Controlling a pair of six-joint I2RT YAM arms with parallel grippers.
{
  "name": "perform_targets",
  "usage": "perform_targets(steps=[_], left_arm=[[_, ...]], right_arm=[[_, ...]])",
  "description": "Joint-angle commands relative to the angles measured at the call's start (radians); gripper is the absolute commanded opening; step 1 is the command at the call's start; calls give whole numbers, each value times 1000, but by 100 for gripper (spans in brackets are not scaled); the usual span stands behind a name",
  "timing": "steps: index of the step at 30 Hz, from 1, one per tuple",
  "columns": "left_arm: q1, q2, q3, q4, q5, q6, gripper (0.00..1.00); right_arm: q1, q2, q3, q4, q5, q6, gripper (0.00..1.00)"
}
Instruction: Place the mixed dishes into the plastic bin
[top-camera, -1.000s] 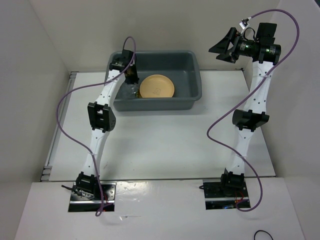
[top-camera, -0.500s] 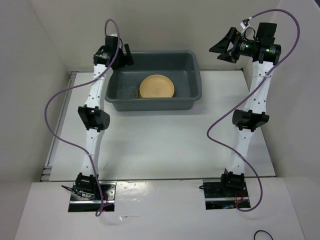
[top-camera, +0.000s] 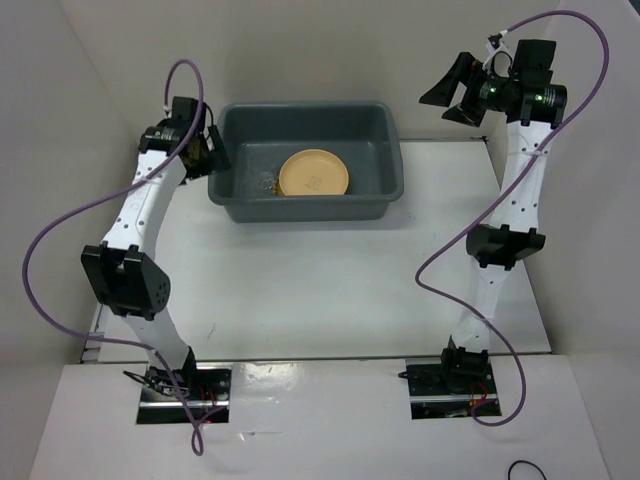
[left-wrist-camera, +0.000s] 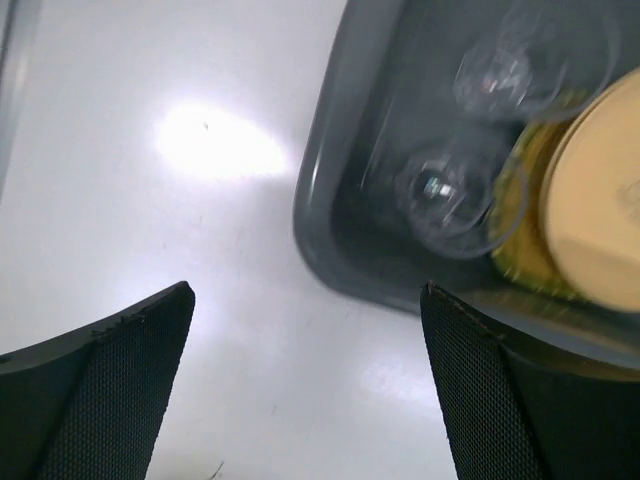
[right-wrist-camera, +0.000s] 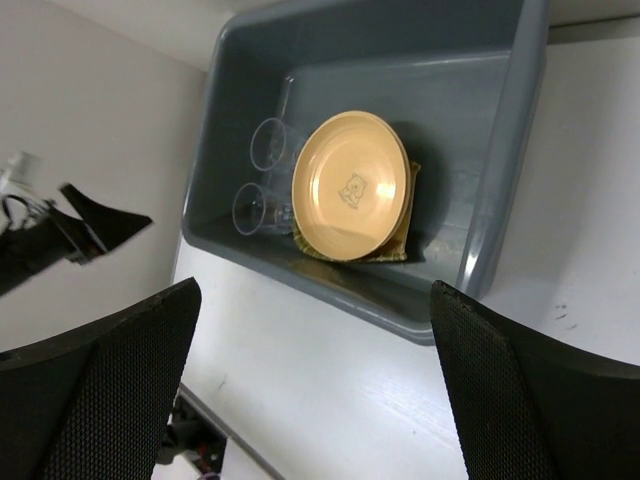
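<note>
Fingers (left-wrist-camera: 110, 390) of the left gripper (top-camera: 211, 153) stand wide apart with nothing between them. The gripper hangs just outside the left wall of the plastic bin (top-camera: 310, 207), by its near left corner. From the left wrist, the view between those fingers falls on the white table (left-wrist-camera: 150, 200) and on the bin's rounded corner. The dark grey bin sits on the far half of the table, between the two arms. Inside it, towards the left end, are two clear glasses (right-wrist-camera: 257, 208), one beside the other; whether they stand or lie I cannot tell. To their right, about mid-floor, a round orange-yellow plate (top-camera: 313, 173) with a small pale mark at its centre lies face up. It rests on the yellow slatted tray (right-wrist-camera: 402, 246), whose edge shows out from under the plate's rim. Whether a second plate lies beneath the top one cannot be made out. Farther right, the right gripper (top-camera: 450, 92) is raised well above the table beyond the bin's far right corner. Its jaws are fully apart and hold nothing, and its camera looks down into the bin.
</note>
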Motion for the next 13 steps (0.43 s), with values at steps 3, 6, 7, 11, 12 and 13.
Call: perform_targets(steps=[3,6,7,11,12,13], left_arm=[[-48,-223,-241,96,35,3,100],[-48,-371,-379,209,170,-20,100],[-48,-463,-422,247,245,-32,100],[-48,-608,-590,366,319,-65,100],[-48,-608,-603,366,330,-56,100],[-48,-619,-616,366,330,-45,100]], right_arm=[[36,-100,-48,-8,-40,-12,99],[49,-129,-75,-8,-89,-24,99],[49,-146,-50,-8,-100,-38,99],[72,-195,28,-8,-82,-56,99],[72,-206,28,-8,-82,-56,99],[72,-218,28,-8,-71,-56,99]])
